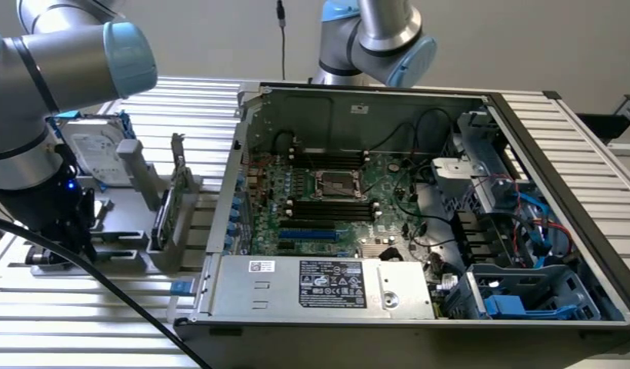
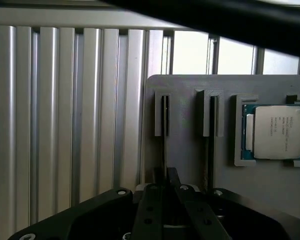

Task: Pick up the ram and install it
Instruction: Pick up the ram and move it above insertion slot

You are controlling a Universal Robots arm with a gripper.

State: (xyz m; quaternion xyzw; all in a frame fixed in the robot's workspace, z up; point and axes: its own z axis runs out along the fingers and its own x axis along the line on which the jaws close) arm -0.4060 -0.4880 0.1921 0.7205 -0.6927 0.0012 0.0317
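Item: ram (image 2: 164, 130), thin board, judged light, stiff, fragile. Location: on edge in holder (image 2: 185, 150) slot, 9 o'clock of open case (image 1: 366, 94) in exterior view. Gripper (image 2: 166, 174) fingers slightly open at its exposed edge. Handling: grip flat faces near mid-length, avoid bending

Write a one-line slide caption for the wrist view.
Gripper at the ram stick standing edge-on in a grey holder slot; a second stick and a processor chip sit alongside.

Plain pale wall (image 1: 520, 38), ribbed aluminium tabletop (image 1: 48, 323), thin black cable (image 1: 283, 46) hanging against the wall
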